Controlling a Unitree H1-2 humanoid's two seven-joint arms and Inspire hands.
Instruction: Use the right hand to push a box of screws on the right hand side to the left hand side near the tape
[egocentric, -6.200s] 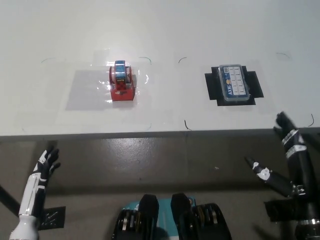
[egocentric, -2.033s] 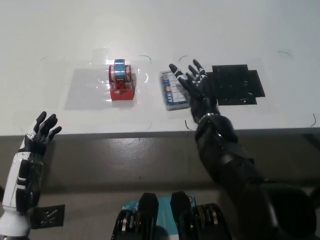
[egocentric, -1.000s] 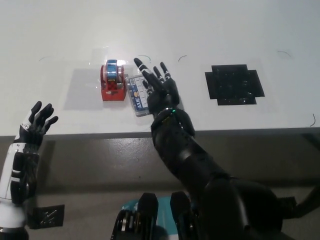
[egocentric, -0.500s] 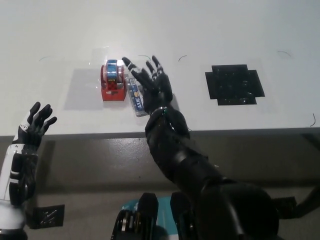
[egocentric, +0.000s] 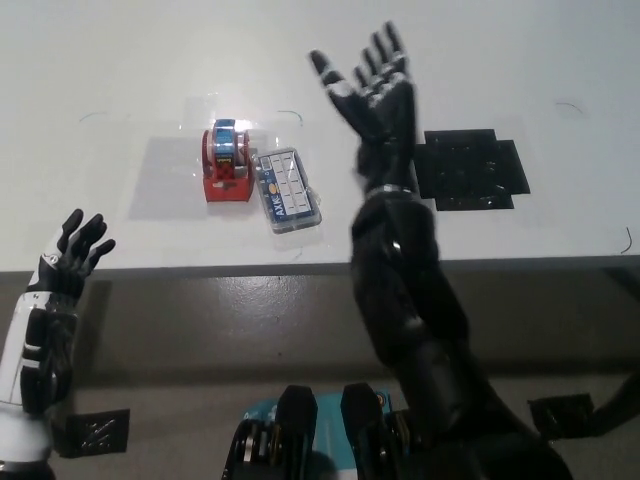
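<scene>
White desk (egocentric: 120, 60) under bright light, and the box of screws (egocentric: 287, 191) sits just beside the red tape dispenser (egocentric: 228, 165), well apart from the black patch (egocentric: 470, 170). Looks like the push is done! Right hand (egocentric: 372, 85) is raised clear, fingers spread wide, holding nothing. Left hand (egocentric: 72, 255) is held up at the desk's edge, fingers apart.

The small rectangular box of screws (egocentric: 288, 190) has a clear, glossy plastic lid. At its nine o'clock, the red tape dispenser (egocentric: 229, 166) looks like shiny plastic, on a glossy transparent film (egocentric: 165, 180). The white table (egocentric: 320, 60) is smooth and matt. At three o'clock, the black cross-shaped patch (egocentric: 470, 170) looks slightly shiny. The black right hand (egocentric: 372, 88) has a glossy hard shell.
</scene>
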